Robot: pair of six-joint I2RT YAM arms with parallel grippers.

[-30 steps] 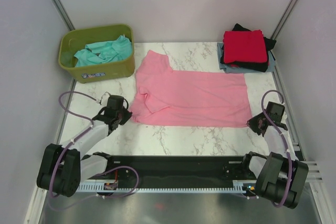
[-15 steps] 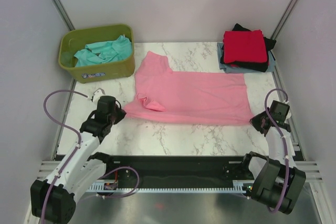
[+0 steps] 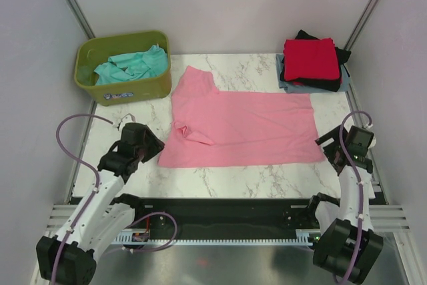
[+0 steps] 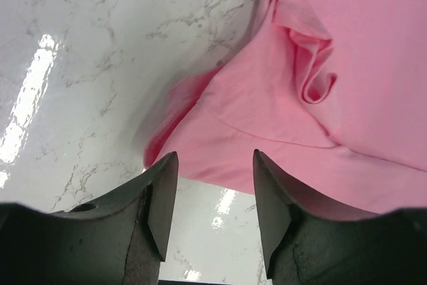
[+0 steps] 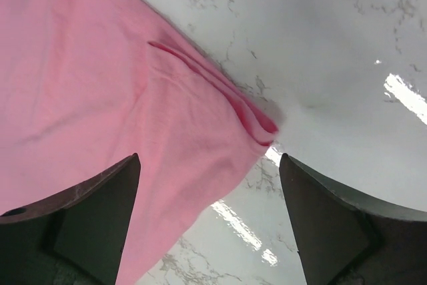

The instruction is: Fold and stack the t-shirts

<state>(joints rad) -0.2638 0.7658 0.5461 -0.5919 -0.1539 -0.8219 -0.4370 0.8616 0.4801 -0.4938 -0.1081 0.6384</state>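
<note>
**Top view:** pink t-shirt [image 3: 247,128] lies flat mid-table. It's a wide rectangle of soft matte cotton w/ one sleeve poking out toward 11 o'clock and a puckered ridge of folds near its 8 o'clock corner. Table [image 3: 233,178] is glossy white marble-look w/ grey veins. Tub [image 3: 127,89] sits at 10 o'clock, olive plastic w/ rounded corners, and a crumpled teal t-shirt [image 3: 130,65] is inside. At 1 o'clock is a folded stack: red t-shirt [image 3: 309,58] on top, black t-shirt [image 3: 328,85] under it, grey-blue t-shirt [image 3: 283,71] at the bottom w/ edges peeking out. Left gripper [image 3: 156,146] is at 8 o'clock, just beside the pink shirt's near corner. Right gripper [image 3: 327,146] is at 4 o'clock, just beside the other near corner. Tub and stack are well apart from both.

**Left wrist:** left gripper [image 4: 215,165] has dark wedge-shaped fingers, apart, cloth not pinched. The pink t-shirt [image 4: 347,65] corner lies on the table just past the tips, w/ a curled fold at 1 o'clock. Bare table [image 4: 87,65] w/ glare streaks shows at 9–11 o'clock.

**Right wrist:** right gripper [image 5: 207,165] fingers are spread wide, cloth not pinched. The pink t-shirt [image 5: 87,78] fills 9–12 o'clock, and its layered corner w/ a darker seam points toward 3 o'clock. Shiny table [image 5: 333,45] shows at 1–5 o'clock.
</note>
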